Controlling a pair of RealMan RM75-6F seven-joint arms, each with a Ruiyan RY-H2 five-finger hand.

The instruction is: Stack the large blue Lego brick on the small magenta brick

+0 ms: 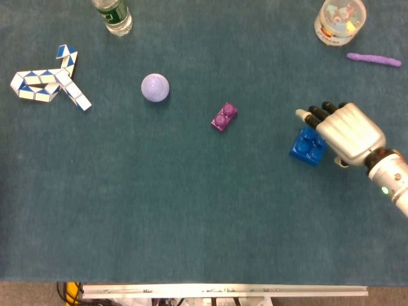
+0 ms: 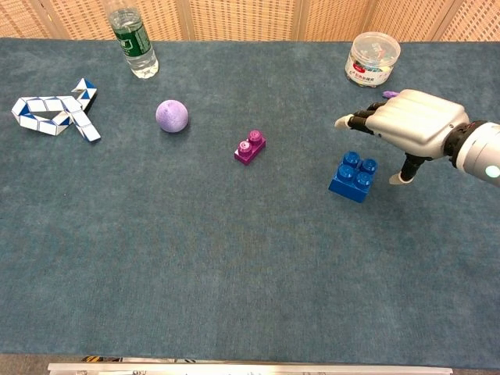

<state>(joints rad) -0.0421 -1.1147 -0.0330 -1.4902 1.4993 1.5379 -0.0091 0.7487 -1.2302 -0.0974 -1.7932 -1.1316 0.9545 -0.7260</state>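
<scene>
The large blue Lego brick [image 1: 307,146] [image 2: 353,176] lies on the table at the right. The small magenta brick [image 1: 224,116] [image 2: 250,147] lies near the middle, to the blue brick's left. My right hand [image 1: 344,131] [image 2: 410,125] hovers above the blue brick's right side, palm down, fingers spread and pointing left. It holds nothing and in the head view covers the brick's right edge. My left hand does not show in either view.
A lilac ball [image 1: 155,87] and a blue-and-white snake puzzle [image 1: 48,81] lie at the left. A green-labelled bottle [image 1: 113,14] stands at the back left. A clear plastic jar [image 1: 340,20] and a purple stick [image 1: 373,59] are at the back right.
</scene>
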